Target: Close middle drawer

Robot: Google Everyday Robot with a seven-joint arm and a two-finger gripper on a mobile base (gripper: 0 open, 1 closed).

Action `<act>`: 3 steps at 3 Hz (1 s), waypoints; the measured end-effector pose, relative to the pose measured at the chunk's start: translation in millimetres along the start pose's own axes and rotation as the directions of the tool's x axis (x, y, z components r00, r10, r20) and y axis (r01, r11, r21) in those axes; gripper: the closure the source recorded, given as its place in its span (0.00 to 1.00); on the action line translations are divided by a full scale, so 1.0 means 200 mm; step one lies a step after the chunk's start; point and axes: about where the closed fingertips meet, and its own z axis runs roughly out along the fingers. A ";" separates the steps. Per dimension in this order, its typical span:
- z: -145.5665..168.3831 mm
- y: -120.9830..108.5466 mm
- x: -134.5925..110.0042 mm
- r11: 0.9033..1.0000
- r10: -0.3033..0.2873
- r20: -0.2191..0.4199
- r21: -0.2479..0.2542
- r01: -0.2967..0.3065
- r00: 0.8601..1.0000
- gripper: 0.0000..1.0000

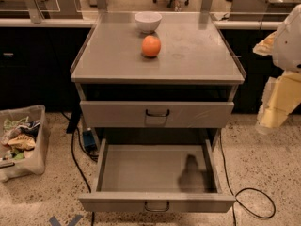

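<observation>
The grey metal middle drawer [117, 202] with a small dark loop handle is pulled far out, low down. The pale gripper [276, 111] hangs at the right, well apart from it. It is open. Best push the front's middle, straight in. The gripper is partly cut off at the edge.

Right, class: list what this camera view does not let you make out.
End effector: blurred and cut off by the right edge, camera view.
Lowest drawer: hidden under the pulled-out middle drawer and bottom edge.
White bowl inside: hidden by its own rim.
</observation>
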 end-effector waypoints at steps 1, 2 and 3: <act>0.00 0.00 0.00 1.000 0.000 0.000 0.000 0.000 1.000 0.00; 0.00 0.00 0.00 1.000 0.000 0.000 0.000 0.000 1.000 0.19; 0.00 0.00 0.00 1.000 0.000 0.000 0.000 0.000 1.000 0.42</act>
